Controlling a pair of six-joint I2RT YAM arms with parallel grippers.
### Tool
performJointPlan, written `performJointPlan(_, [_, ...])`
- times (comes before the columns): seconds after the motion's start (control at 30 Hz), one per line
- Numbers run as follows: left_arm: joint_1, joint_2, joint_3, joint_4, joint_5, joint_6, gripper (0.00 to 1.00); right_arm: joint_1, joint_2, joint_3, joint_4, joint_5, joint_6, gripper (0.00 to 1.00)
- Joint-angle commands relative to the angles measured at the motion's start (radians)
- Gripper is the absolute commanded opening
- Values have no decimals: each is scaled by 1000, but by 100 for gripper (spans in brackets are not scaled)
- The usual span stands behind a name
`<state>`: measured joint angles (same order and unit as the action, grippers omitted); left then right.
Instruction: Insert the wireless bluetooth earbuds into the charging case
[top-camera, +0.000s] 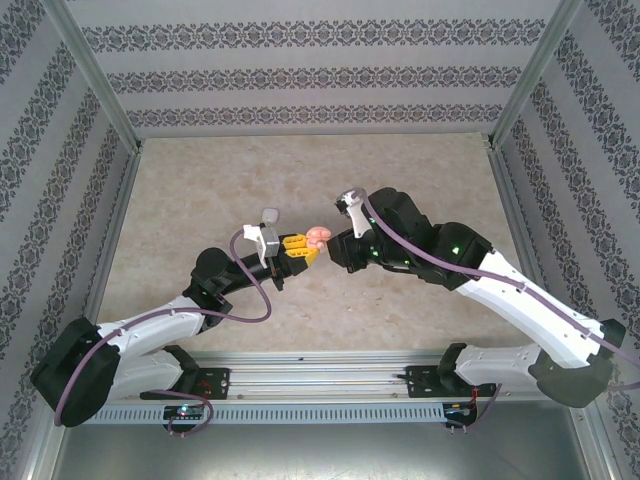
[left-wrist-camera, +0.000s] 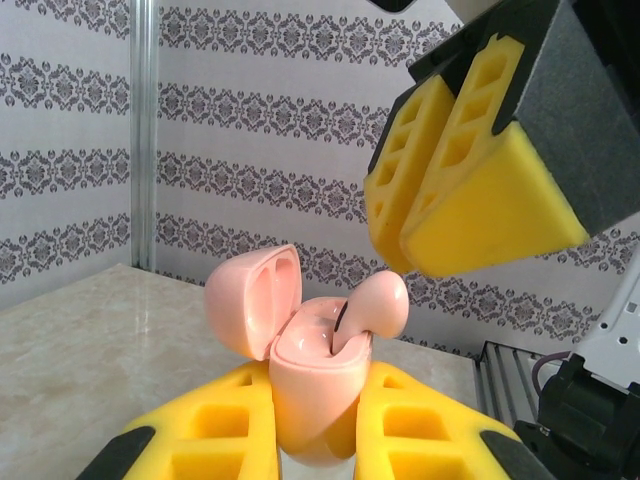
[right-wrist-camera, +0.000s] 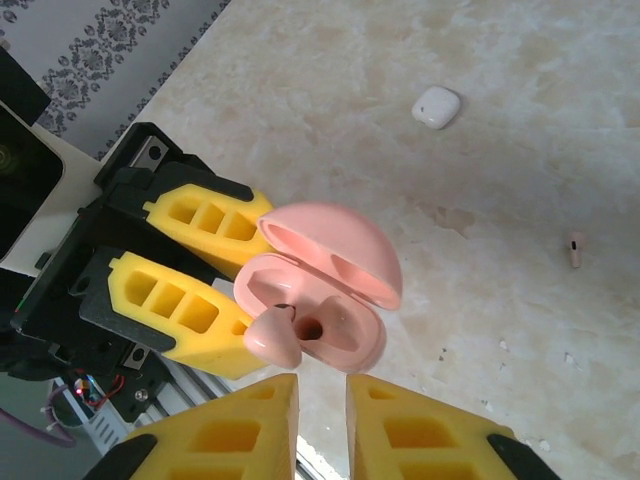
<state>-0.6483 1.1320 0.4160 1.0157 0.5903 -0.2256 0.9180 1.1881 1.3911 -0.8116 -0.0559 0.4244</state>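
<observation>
1. Fingers of the left gripper (left-wrist-camera: 320, 395) press against both sides of the charging case (right-wrist-camera: 355, 335), a pale pink shell; the case stands upright between the yellow pads (left-wrist-camera: 215, 425), held above the table (top-camera: 300, 170).
2. Its lid (right-wrist-camera: 335, 245) is hinged back and open; in the left wrist view the lid tilts away to the left, its hollow inside showing.
3. One pink earbud (left-wrist-camera: 382, 300) sits in the open mouth of the case; its rounded head sticks up above the rim and leans to one side, so it is not seated flush; beside it, in the right wrist view, a second socket (right-wrist-camera: 314, 325) shows as a dark round hole.
4. The right gripper (right-wrist-camera: 322, 385) hangs just over the case and the earbud; its yellow fingers stand only a narrow slot apart, with nothing between them; whether a fingertip touches the earbud I cannot tell.
5. From above, the two grippers meet tip to tip near the middle of the table, the case between them.
6. On the table, well apart from the case, lies a small white rounded object (right-wrist-camera: 437, 106); nearer the right edge of the right wrist view lies a tiny pale stem-like piece (right-wrist-camera: 576, 250), too small to say what it is.
</observation>
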Motion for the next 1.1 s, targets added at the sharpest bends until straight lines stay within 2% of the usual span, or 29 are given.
performJointPlan(0.0, [-2,-26,32,6,10,-38,0,-5,19,6,26,-43,15,18])
performJointPlan(1.07, [-3,-50,32,-36,11,-56,0,-37,47,1,81,-111,78,17])
